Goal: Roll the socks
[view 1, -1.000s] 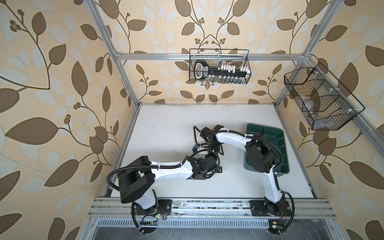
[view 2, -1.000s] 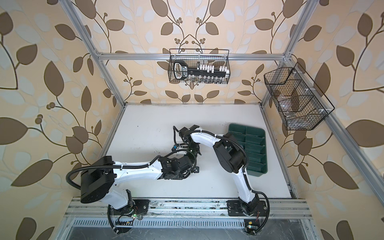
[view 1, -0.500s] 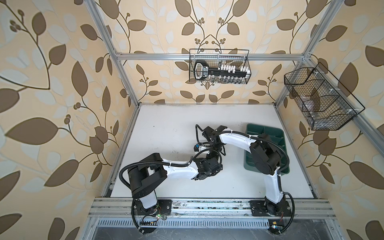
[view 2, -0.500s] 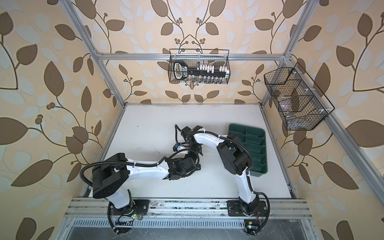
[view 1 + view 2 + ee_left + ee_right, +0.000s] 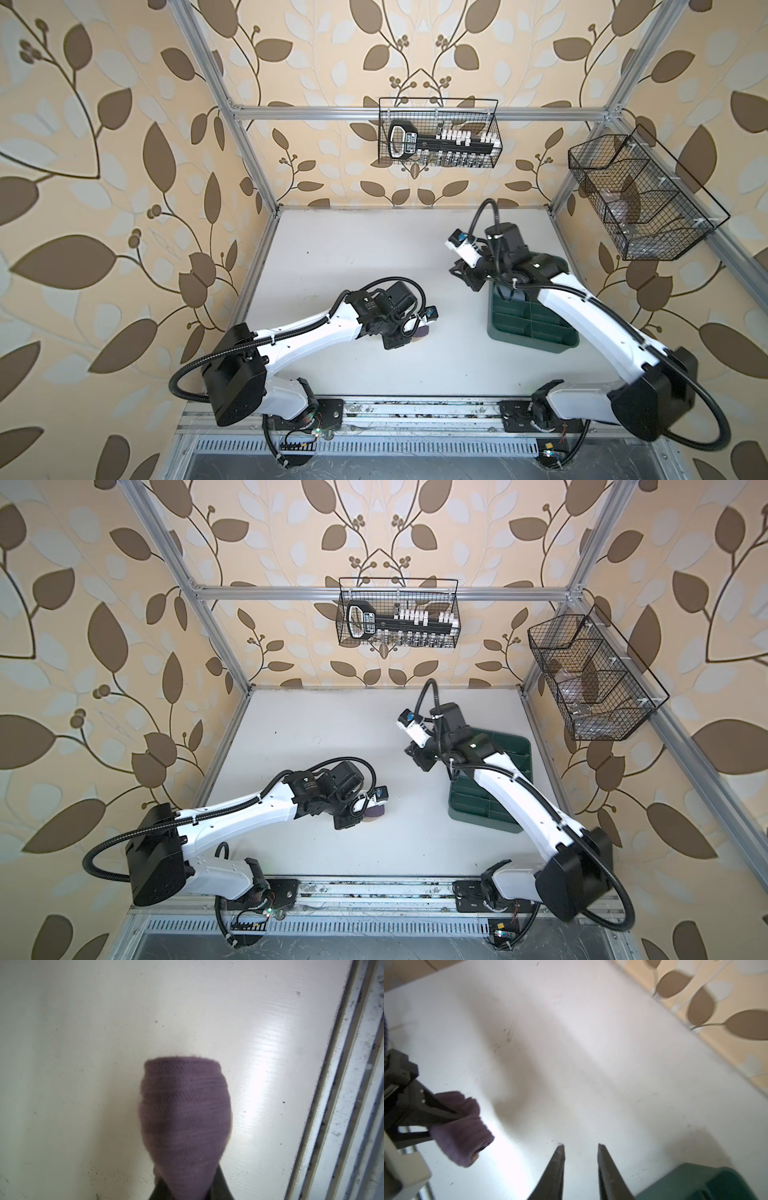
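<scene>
Purple sock (image 5: 185,1118) is wound into a fat, tight roll, pinched at one end by the left gripper (image 5: 452,1126), jaws narrow and clamped on the fabric. A beige bit peeks from the roll's open end; light blue sock not visible, maybe inside, can't tell. The roll is over the front-middle of the table (image 5: 332,257), touching or just above, unclear. Right gripper (image 5: 580,1147) hangs empty, jaws part open, near the green tray (image 5: 528,345), well apart from the roll. Risk: the grip bites one end only, so the outer wrap could spring loose and unwind if the jaws ease, or the roll could slip out on a lift, with no second gripper close enough to steady it
</scene>
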You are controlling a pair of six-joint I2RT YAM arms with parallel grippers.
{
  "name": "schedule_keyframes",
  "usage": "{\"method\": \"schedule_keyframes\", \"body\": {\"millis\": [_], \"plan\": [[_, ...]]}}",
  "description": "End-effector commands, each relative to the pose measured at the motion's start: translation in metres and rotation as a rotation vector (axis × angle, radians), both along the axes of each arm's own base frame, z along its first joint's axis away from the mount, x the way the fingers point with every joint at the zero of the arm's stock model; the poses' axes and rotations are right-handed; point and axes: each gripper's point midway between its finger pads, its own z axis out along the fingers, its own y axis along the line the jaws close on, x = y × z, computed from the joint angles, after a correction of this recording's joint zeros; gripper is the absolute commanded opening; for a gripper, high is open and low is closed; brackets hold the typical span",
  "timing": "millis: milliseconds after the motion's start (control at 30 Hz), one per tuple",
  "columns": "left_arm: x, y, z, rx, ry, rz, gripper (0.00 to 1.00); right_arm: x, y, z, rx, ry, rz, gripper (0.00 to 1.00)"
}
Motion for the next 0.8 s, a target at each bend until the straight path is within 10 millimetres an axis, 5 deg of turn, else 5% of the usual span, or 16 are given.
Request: {"method": "schedule_keyframes", "body": {"millis": [0, 133, 333, 500, 767], "plan": [[-0.004, 0.001, 0.020, -0.074, 0.020, 0.034, 0.00, 0.013, -0.034, 0.033, 0.160, -0.122, -0.243, 0.49], [0.005, 0.002, 0.045, -0.148, -0.018, 0.082, 0.00, 0.006, -0.083, 0.028, 0.300, -0.071, -0.452, 0.48], [-0.008, -0.003, 0.097, -0.357, -0.030, 0.048, 0.00, -0.001, -0.137, -0.049, 0.248, 0.241, -0.736, 0.43], [-0.019, -0.001, 0.114, -0.439, -0.035, 0.034, 0.00, -0.007, -0.143, -0.093, 0.188, 0.370, -0.809, 0.43], [-0.027, 0.001, 0.125, -0.488, -0.037, 0.031, 0.00, -0.019, -0.123, -0.136, 0.000, 0.427, -0.808, 0.44]]}}
